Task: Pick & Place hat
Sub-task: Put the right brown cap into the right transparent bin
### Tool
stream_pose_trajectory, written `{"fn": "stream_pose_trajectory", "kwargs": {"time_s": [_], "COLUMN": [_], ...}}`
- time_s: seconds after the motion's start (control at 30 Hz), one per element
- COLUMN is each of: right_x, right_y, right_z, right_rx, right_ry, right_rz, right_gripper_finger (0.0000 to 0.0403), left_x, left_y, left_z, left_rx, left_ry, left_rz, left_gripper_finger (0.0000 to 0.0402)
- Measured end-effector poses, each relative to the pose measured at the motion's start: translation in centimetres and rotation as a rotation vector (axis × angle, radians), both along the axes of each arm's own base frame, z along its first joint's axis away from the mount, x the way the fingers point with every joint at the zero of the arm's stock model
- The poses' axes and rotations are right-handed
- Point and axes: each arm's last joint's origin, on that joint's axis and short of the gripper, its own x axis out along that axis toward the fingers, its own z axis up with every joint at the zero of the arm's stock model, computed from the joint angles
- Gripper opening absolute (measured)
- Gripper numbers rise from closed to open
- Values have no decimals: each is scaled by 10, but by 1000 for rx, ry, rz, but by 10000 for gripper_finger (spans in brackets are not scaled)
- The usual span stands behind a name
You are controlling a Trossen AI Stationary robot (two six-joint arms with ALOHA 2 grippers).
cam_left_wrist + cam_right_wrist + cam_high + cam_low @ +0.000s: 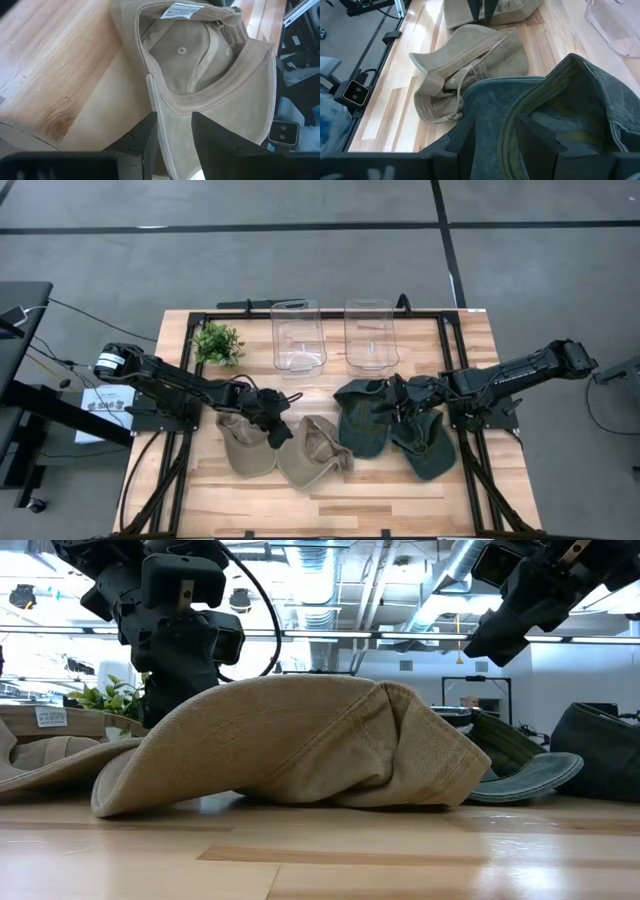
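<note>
Looking straight down from above in the high view, taking in the whole wooden table [330, 490] and both arms. Sitting at table-top height in the low view, facing level across the boards into the room, very close behind a tan hat [290, 745] that fills the middle. Riding the left wrist, aimed down and close onto the same tan hat [200, 75]. Riding the right wrist, close over a green hat [560, 110], with the low view's tan hat just beyond it.

2 black jointed arms [170, 385], looped black cables, flat dark fingers [145, 145].
</note>
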Motion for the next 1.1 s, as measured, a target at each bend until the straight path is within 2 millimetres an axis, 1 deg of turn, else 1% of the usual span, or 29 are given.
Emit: {"fn": "stream_pose_trajectory", "kwargs": {"time_s": [0.83,1.1], "right_x": [0,0], "right_y": [0,0], "right_z": [0,1], "right_rx": [-1,0], "right_ry": [0,-7], "right_rz": [0,-1], "right_gripper_finger": [129,129], "left_x": [-1,5], "left_y": [1,-1], "left_z": [-2,-22], "left_rx": [30,26], "left_ry": [10,70], "left_rz": [6,-8], "left_gripper_finger": [117,117]}}
